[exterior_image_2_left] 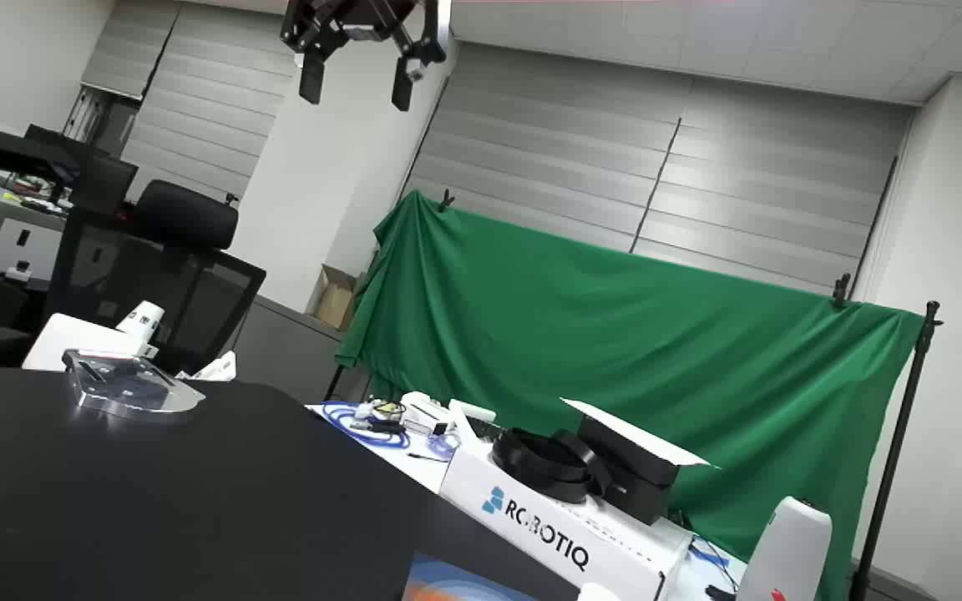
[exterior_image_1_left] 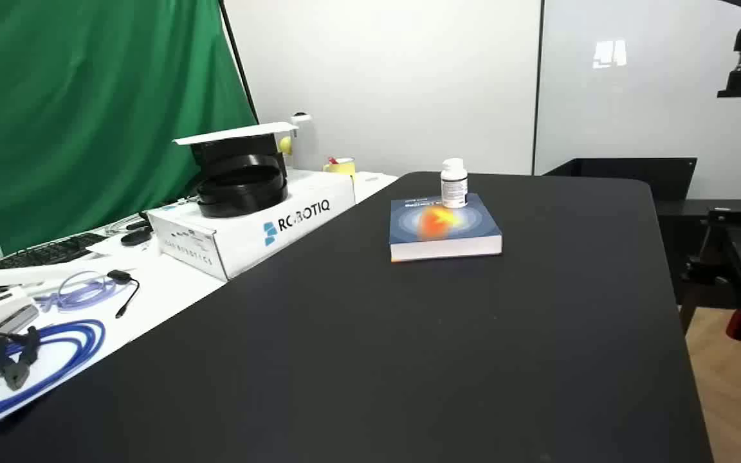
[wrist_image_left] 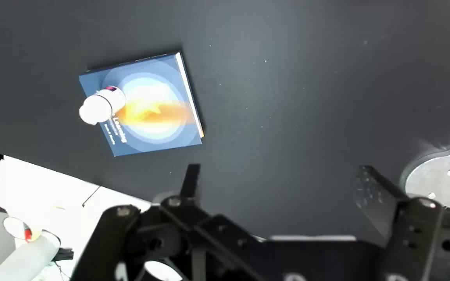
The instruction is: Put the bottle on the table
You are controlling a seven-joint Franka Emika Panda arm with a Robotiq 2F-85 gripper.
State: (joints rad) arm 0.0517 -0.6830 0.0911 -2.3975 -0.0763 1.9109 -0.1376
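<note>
My pincer (exterior_image_2_left: 356,93) is up high, well apart from the book (exterior_image_1_left: 446,227), its two fingers (exterior_image_2_left: 311,79) spread wide & pointing down; in the wrist view I see black table (exterior_image_1_left: 435,347) b/w them. Same view puts the book up & L of my fingers.

The book lies flat on the table, cover up: blue w/ an orange-yellow blotch in a pale oval, title print along 1 edge.

The bottle (exterior_image_1_left: 454,184) stands on the book, upright, white, capped, nr the title edge, so the book is b/w it & the table. Label print too small to read. In an exterior view just a bit of the book & the bottle's top show, cut off at btm of frame.

Also on the table, well apart from the book & R of it in the wrist view: a clear plate (exterior_image_2_left: 126,388). The chair (exterior_image_2_left: 151,284) is farther from the book than that, past the table edge.

L of the book in an exterior view runs the white bench (exterior_image_1_left: 164,289). On it, L of the book: box (exterior_image_1_left: 296,218) w/ ROBOTIQ lettering, bearing a black ring (exterior_image_1_left: 242,200) & a black case (exterior_image_1_left: 235,148) topped by a white flap (exterior_image_1_left: 235,132). Farther L of the book: keyboard (exterior_image_1_left: 49,251), blue cable (exterior_image_1_left: 98,350). Back-L of the book: yellow mug (exterior_image_1_left: 343,168).

Past the box, as seen from the book, hangs the green cloth (exterior_image_2_left: 615,334); blinds (exterior_image_2_left: 548,142) behind & above it.
</note>
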